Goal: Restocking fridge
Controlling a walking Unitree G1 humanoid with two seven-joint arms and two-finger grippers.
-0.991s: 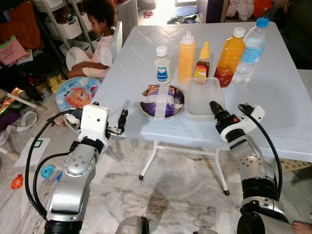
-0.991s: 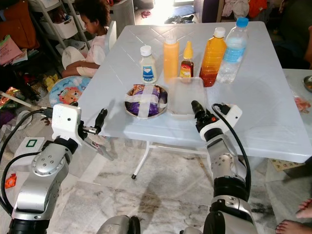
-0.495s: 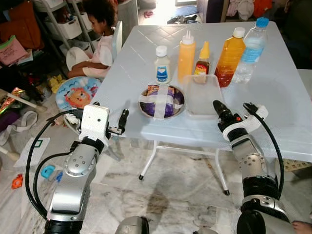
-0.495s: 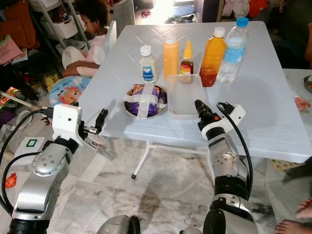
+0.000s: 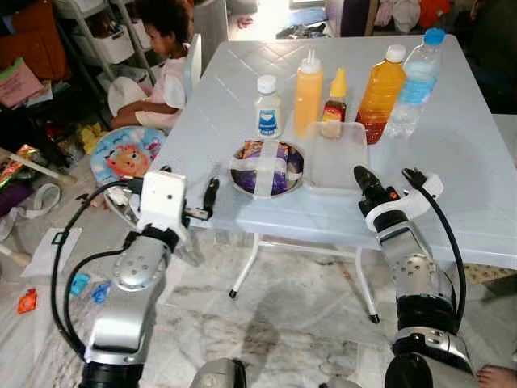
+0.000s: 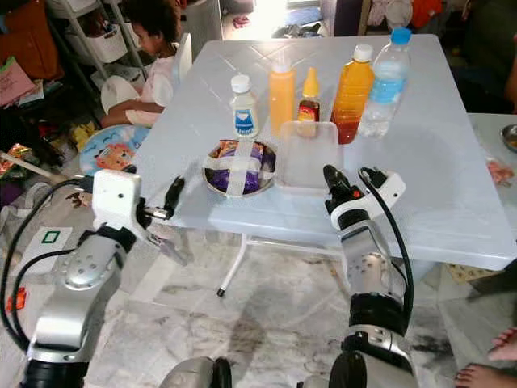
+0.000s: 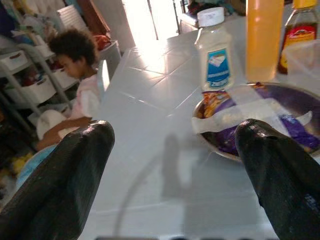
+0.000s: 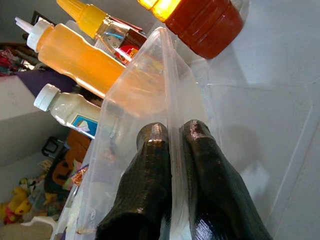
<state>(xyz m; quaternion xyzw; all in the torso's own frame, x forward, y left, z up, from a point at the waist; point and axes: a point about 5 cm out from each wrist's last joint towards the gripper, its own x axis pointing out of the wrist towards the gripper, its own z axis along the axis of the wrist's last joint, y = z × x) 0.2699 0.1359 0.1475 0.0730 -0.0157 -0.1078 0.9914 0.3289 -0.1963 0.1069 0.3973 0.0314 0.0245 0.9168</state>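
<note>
Gripping the clear tub [image 5: 334, 157] by its near rim, right gripper [image 5: 360, 175] pinches tight; tub's long axis runs away from the robot. Left gripper [image 5: 212, 192] fingers [image 7: 70, 175] spread wide beside the worktop [image 5: 452, 162].

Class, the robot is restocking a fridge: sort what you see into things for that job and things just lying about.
For the job: clear tub, pinched by right pincer; taped bowl; mayonnaise jar; sauce bottles; water bottle.
Lying about: floor toys; shelf bins.
</note>
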